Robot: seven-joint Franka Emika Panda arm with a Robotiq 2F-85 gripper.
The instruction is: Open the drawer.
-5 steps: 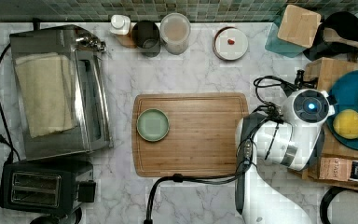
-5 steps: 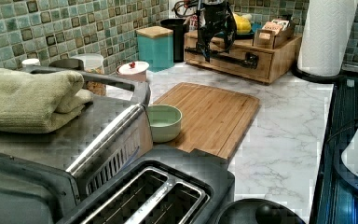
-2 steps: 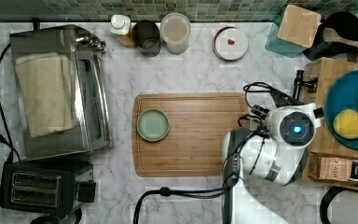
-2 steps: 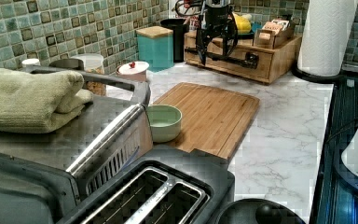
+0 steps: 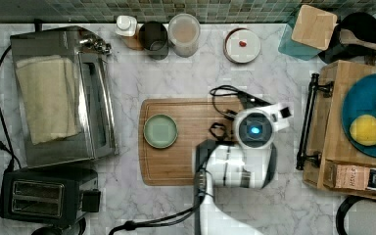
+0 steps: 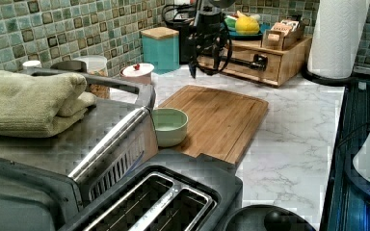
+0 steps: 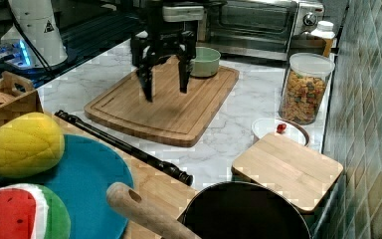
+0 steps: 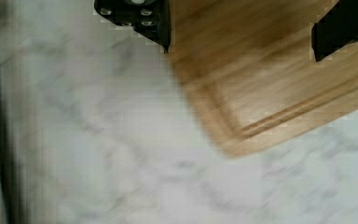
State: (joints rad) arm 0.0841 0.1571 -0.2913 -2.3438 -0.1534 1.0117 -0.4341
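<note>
Above the cutting board (image 7: 164,107), the gripper (image 7: 163,83) hangs with fingers spread wide, holding nothing. Drawer (image 5: 329,128) sits at the top view's right edge of the marble counter (image 5: 186,73), its black bar handle (image 5: 307,120) facing the board, well apart from the fingers. Green bowl (image 5: 160,130) rests on the board.

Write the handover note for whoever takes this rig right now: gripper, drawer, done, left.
Gripper: open, empty, hanging above the cutting board, at its end nearest the drawer.
Drawer: at the top view's right, with a blue plate on top. Its black bar handle is free, nothing touching it.
Done: the drawer is not pulled out at all yet.
Left: bring the gripper to the handle, close on it, pull out.
</note>
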